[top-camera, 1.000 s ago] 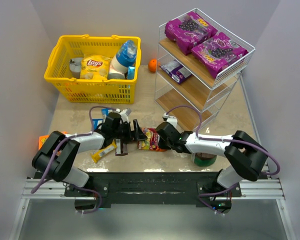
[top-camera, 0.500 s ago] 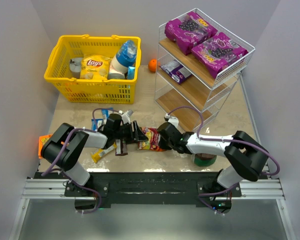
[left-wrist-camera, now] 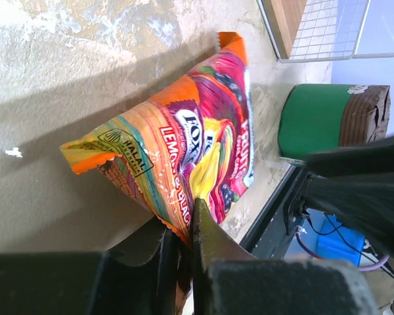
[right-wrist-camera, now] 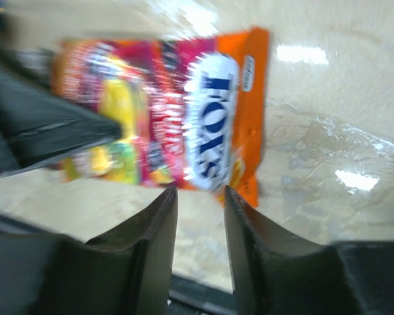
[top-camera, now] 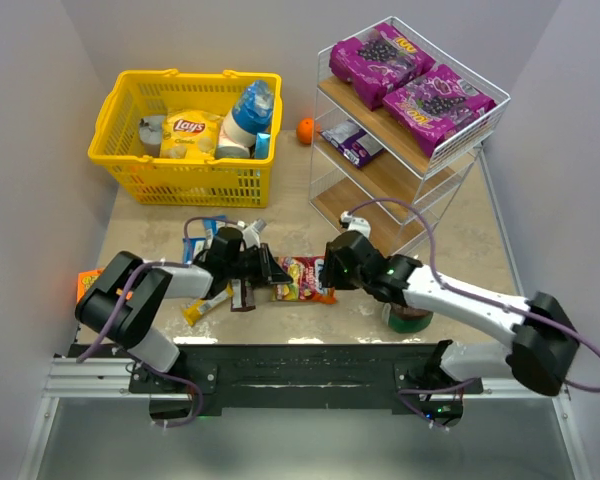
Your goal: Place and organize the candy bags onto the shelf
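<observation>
Foil in orange, red and yellow, printed with fruit and the name FOX'S, covers the candy bag, which lies on the tabletop close to the arms' bases, between the two grippers. The left gripper has its fingers pinched together on the bag's crimped edge, and the bag casts a broad shadow on the surface. The right gripper sits at the bag's orange end with its jaws a little apart and nothing between them. Whether its fingertips touch the foil cannot be told.

A green roll stands near the front edge, partly under the right arm. A yellow bar packet lies below the left arm, and an orange box sits at the left edge. A blue packet peeks out behind the left arm.

Farther back on the left, the yellow basket holds a Lay's bag, a blue-and-white bottle and a small tin. An orange ball rests between the basket and the shelf. This white wire rack carries two purple bags side by side on its top tier and a purple-and-white packet on the middle one.

The tabletop is beige and mottled, with plain grey walls on three sides.
</observation>
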`<state>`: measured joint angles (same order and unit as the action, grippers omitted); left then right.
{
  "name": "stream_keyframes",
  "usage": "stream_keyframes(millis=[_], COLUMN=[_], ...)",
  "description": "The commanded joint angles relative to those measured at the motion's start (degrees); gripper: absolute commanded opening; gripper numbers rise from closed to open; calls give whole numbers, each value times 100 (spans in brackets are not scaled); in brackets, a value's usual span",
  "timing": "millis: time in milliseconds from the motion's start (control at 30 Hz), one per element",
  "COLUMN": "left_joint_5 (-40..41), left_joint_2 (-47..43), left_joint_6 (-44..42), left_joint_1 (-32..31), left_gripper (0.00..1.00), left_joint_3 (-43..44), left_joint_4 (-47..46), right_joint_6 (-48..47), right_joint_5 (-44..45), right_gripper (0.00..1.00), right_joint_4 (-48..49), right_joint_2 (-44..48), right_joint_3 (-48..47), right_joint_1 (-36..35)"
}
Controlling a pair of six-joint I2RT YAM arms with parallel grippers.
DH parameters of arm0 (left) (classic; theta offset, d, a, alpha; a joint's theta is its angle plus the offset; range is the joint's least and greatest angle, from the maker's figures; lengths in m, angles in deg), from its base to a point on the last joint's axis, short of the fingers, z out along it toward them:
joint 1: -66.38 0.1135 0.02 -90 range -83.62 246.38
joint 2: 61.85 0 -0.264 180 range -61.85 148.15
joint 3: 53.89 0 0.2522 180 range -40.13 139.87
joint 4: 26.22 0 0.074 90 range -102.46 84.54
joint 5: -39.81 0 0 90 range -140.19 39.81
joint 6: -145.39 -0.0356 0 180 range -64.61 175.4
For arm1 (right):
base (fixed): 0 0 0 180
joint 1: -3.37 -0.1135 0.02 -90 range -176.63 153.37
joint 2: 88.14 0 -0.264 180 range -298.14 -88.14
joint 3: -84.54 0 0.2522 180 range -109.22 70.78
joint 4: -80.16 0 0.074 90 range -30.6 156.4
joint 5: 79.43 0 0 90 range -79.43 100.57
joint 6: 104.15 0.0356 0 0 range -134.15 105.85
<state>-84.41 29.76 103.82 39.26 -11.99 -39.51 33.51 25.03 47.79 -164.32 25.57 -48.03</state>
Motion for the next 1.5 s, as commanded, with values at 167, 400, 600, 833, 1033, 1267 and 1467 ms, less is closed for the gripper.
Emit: stream_keyframes(millis=[167, 400, 600, 833, 1033, 1267, 1467], left_joint_5=[99, 494, 741, 1031, 1592, 2068, 2612], left_joint_2=[-1170, -1813, -2121, -2121, -1666, -848, -127], left_joint_6=[404, 527, 799, 1187, 1284, 1477, 1731], left_joint_1=[4, 4, 4, -162, -707, -1199, -1569], left_gripper=[0, 0, 0, 0, 3, 4, 5], left_joint_3=[358, 1516, 2518, 3197, 3681, 4190, 4559], left_joint_4=[384, 1008, 886, 306, -133, -565, -811], right_joint_6=[-1451, -1716, -1567, -1883, -1409, -961, -512], right_joint_5=[-996, -1754, -1911, -2317, -1464, -595, 486], right_gripper=[57, 60, 60, 61, 57, 51, 33], right_joint_4=[-828, -837, -881, -1311, -2023, -2681, -3754], right_joint_2=[1834, 2256, 2713, 3110, 3056, 3592, 3733], right_joint_3=[-1735, -1798, -1614, -1456, -1070, -866, -1033], right_joint_1=[33, 33, 33, 33, 33, 33, 33])
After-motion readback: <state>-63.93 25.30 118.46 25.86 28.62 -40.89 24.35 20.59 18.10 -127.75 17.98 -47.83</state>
